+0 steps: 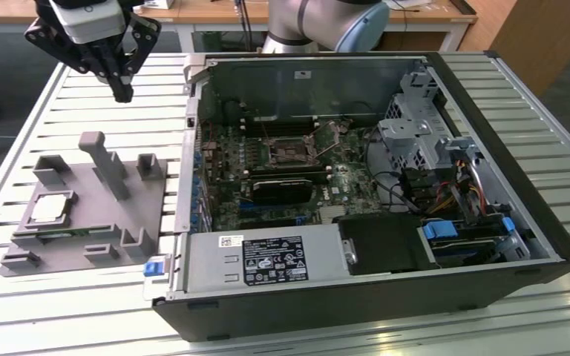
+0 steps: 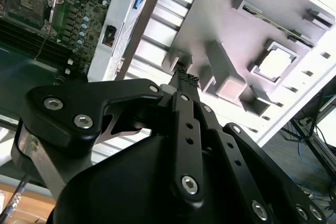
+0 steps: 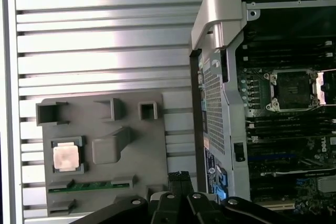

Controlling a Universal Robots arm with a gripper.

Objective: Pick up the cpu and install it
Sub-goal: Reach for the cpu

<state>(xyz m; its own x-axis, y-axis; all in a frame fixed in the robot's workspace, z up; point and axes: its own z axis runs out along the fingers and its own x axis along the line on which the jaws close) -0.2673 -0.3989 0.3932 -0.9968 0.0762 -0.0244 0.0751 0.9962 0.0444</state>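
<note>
- A slatted metal bench (image 1: 67, 311) carries 2 things: a grey fixture (image 1: 97, 215) near the edge at the exterior view's left, and an open computer case (image 1: 364, 304) just beside it, covering the middle of the bench.
- 1 tall post (image 1: 107, 163) rises from the fixture between the cpu's pocket and the case; shorter blocks stand around it, and a green strip (image 3: 86, 186) lies in a slot next to the pocket.
- Inside the case, the motherboard's socket (image 3: 291, 88) lies bare with its frame around it.
- The cpu (image 1: 50, 208) lies flat in a square pocket on the fixture's side towards the bench edge, metal top up.
- It is square, with no long axis; its edges run parallel to the fixture's edges.
- It looks thin, pale and silvery, bright against the grey.
- The jaws are closed tip to tip on nothing, high above the bench, well apart from the cpu.
</note>
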